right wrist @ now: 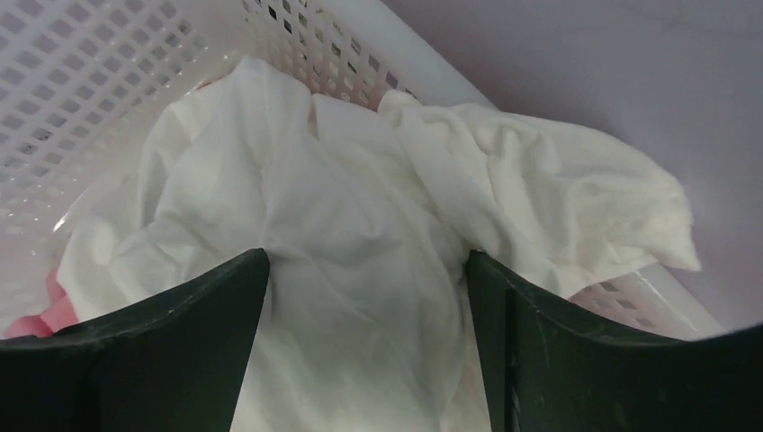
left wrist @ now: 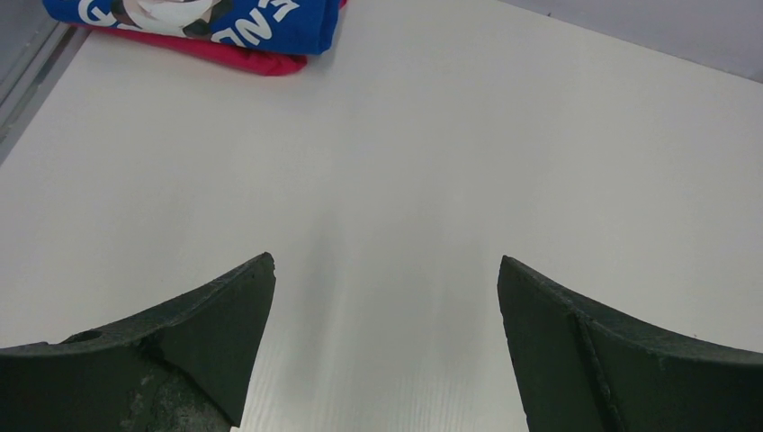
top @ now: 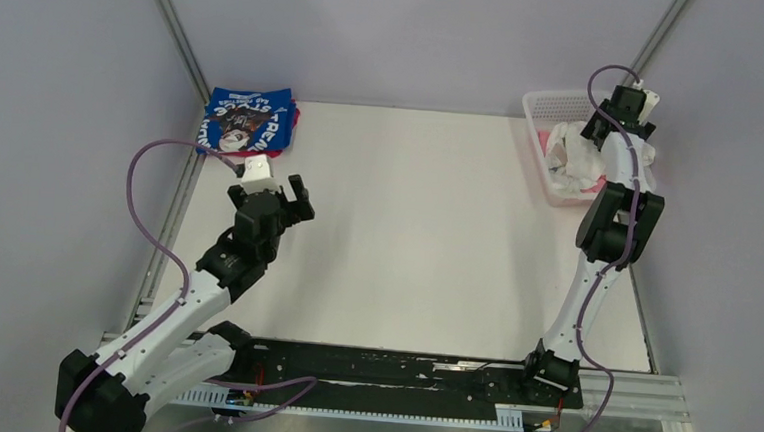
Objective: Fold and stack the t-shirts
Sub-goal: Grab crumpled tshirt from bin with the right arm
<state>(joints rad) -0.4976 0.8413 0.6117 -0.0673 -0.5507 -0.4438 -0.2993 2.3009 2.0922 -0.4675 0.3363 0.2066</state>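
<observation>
A folded royal-blue t-shirt (top: 249, 120) with white lettering lies on a folded pink one (top: 285, 138) at the table's back left; both show in the left wrist view, the blue (left wrist: 193, 18) above the pink (left wrist: 261, 59). My left gripper (top: 284, 198) (left wrist: 385, 270) is open and empty, hovering over bare table just in front of that stack. A crumpled white t-shirt (top: 577, 153) (right wrist: 360, 207) fills the white lattice basket (top: 543, 108) (right wrist: 81, 108), with pink cloth (right wrist: 36, 315) beneath it. My right gripper (top: 604, 129) (right wrist: 367, 261) is open, its fingertips pressed into the white cloth.
The basket stands at the table's back right against the enclosure wall. Metal frame posts rise at both back corners. A black rail (top: 398, 372) with the arm bases runs along the near edge.
</observation>
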